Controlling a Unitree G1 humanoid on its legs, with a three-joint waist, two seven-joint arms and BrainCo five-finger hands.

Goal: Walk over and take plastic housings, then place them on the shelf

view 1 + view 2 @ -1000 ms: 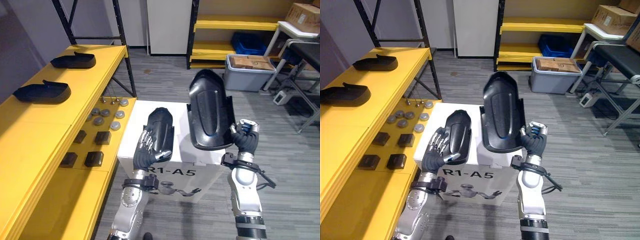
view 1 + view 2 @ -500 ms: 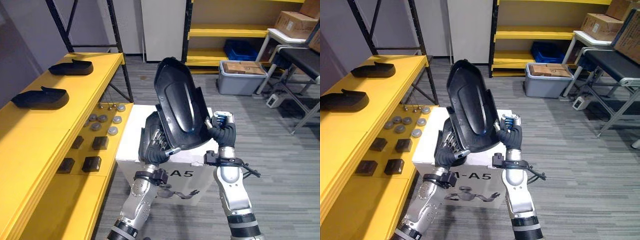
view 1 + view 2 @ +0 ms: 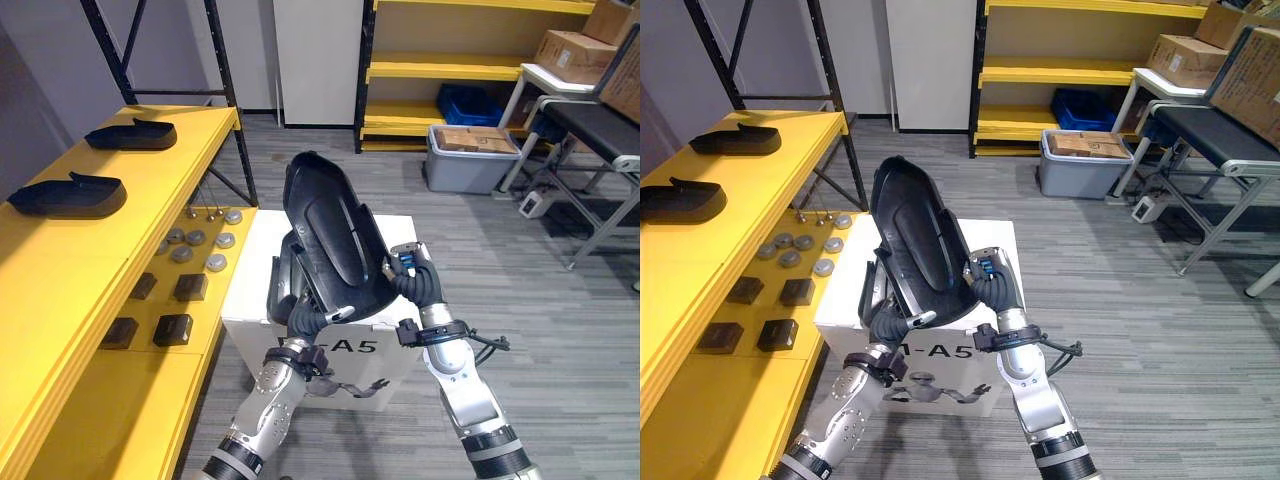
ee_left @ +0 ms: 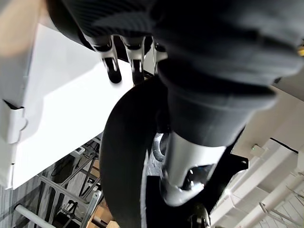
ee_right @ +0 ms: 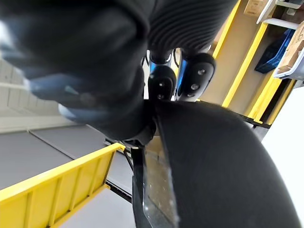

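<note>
The right hand point(image 3: 410, 283) clamps the black plastic housing point(image 3: 335, 245); the right wrist view shows fingertips point(image 5: 161, 84) hooking its rim.

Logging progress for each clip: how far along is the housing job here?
Done: a far housing and a near housing already lie on the yellow shelf. In hand: a third housing is held up over the white box, the right hand clamped on its edge, the left hand beneath it. Left: carry it to the shelf and set it down.
</note>
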